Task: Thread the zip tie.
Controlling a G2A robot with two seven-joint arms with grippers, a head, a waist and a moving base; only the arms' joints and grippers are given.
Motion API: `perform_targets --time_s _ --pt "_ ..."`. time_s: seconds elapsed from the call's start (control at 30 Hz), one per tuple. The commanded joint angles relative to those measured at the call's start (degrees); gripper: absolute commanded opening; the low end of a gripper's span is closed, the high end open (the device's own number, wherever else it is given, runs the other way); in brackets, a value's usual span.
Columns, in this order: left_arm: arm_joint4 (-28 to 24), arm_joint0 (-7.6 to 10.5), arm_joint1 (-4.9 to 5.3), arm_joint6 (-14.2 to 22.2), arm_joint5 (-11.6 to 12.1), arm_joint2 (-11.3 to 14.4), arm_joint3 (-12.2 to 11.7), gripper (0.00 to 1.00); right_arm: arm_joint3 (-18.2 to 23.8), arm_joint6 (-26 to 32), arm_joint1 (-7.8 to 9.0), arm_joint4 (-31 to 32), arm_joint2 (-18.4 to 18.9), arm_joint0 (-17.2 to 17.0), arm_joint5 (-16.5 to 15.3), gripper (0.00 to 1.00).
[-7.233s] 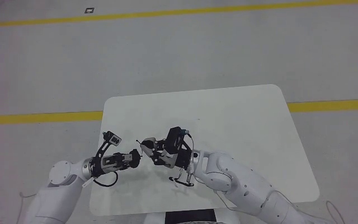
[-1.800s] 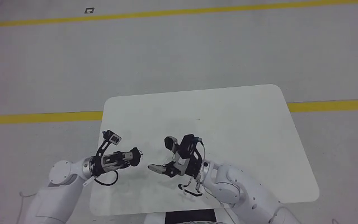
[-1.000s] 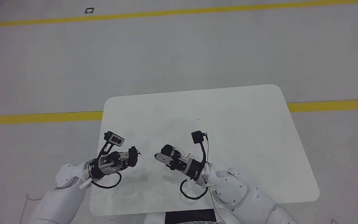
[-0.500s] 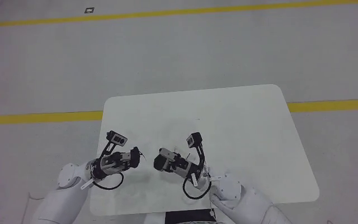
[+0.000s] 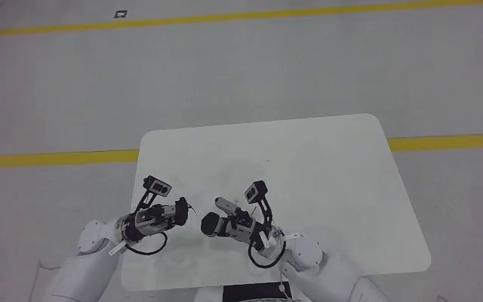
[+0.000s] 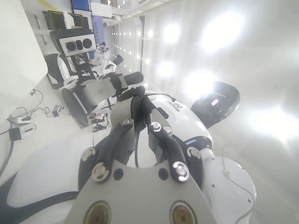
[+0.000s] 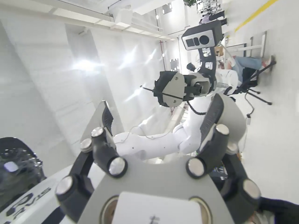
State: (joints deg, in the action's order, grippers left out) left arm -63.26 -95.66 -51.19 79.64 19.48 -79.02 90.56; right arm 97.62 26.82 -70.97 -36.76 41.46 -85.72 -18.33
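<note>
1. Pinching the zip tie (image 7: pixel 149 89) fully shut between the fingers (image 6: pixel 136 108) of the left gripper (image 6: pixel 139 95). Held in the air above the near left part of the surface (image 5: pixel 339 166), with a thin tip poking out past the grip.
2. Standing wide open at the right gripper (image 7: pixel 161 108), fingers (image 7: pixel 106 117) spread and gripping nothing. Facing the left gripper at close range, just beside it but apart.
3. Cannot make out the tie's head or slot, so cannot say how far the threading has come. Probably not yet fed.
4. Likely risk: closing off-centre on so slender and springy a strap, and bending or flicking it aside. Could also miss it altogether if brought in at an angle.
5. Could knock the two grippers together, given so little gap between them. Worth easing in slowly.
6. Could lose the tie over the rim if let slip, being not far from the left and near edges of the surface.
7. Room to move out over the far and right parts of the surface. Tight only toward the left and near edges and between the two wrists.
</note>
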Motion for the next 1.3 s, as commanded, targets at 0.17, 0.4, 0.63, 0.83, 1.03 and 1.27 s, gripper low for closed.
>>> perform_targets --time_s 0.17,0.4,0.63,0.83,1.03,1.27 --pt "0.0 0.0 0.0 0.0 0.0 0.0 0.0 0.0 -2.05 1.38 -1.06 -5.8 -1.49 1.15 3.26 0.65" --pt "0.0 0.0 0.0 0.0 0.0 0.0 0.0 0.0 -3.33 2.24 -2.17 -9.61 -2.55 2.21 4.03 0.46" --pt "0.0 0.0 0.0 0.0 0.0 0.0 0.0 0.0 -4.33 1.95 -2.96 -10.25 -2.93 2.64 3.75 0.37" --pt "0.0 0.0 0.0 0.0 0.0 0.0 0.0 0.0 -4.71 1.45 -3.37 -10.0 -2.67 2.48 3.34 0.25" --pt "0.0 0.0 0.0 0.0 0.0 0.0 0.0 0.0 -4.83 1.17 -3.66 -9.24 -2.27 2.2 2.89 0.2" --pt "0.0 0.0 0.0 0.0 0.0 0.0 0.0 0.0 -4.64 0.94 -3.87 -8.15 -1.69 1.69 2.55 0.19"
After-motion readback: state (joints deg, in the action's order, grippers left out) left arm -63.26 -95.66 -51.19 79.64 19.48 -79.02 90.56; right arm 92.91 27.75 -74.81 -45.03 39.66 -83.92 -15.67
